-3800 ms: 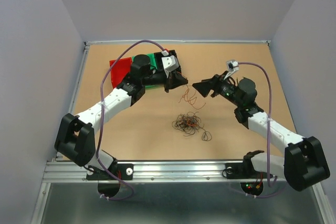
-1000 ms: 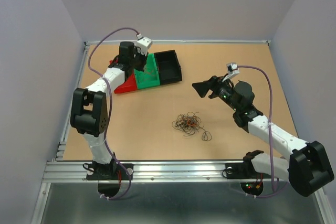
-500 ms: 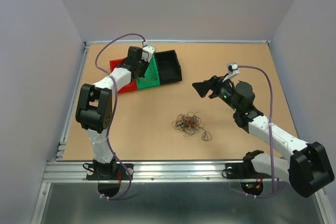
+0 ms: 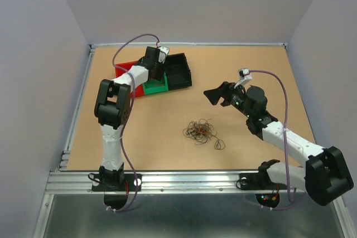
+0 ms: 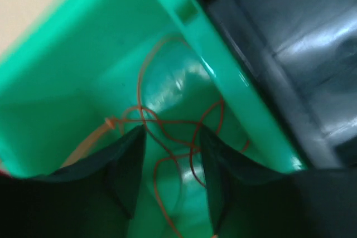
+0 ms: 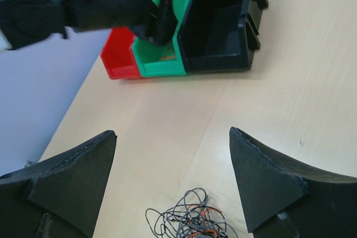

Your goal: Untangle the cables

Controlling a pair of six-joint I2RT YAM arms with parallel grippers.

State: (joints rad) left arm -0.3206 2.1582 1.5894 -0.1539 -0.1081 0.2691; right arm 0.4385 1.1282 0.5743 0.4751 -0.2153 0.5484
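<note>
1. Tan tabletop [image 4: 156, 149] inside plain grey walls. Three bins stand touching in a row at far left: red bin [image 4: 121, 69], green bin [image 4: 158, 86], black bin [image 4: 181, 73].
2. Left gripper [image 5: 171, 137] is down inside the green bin, fingers parted with a clear gap. One orange-red wire [image 5: 162, 122] lies looped on the bin floor, between and just beyond the fingertips. Nothing looks pinched.
3. Right gripper [image 6: 173, 135] hovers over open table, fingers spread wide and empty, well apart from the bins.
4. Main tangle of cables [image 4: 199, 130] sits mid-table, near the right gripper. One dark loop [image 4: 220, 145] lies apart, just beside the tangle.
5. Judgement: one wire is sorted into a bin; most of the tangle is not yet separated.
6. Risks:
   - The curly wire sits close to the left fingers. A curl snagging on a finger as the arm lifts would drag it out of the bin.
   - The wires are far thinner than the fingers. A pinch into the tangle may take several at once and lift the whole bunch, or pull knots tighter.
   - A single strand may slip from between the pads.
   - Left fingers against the bin wall could shove the row of bins.
</note>
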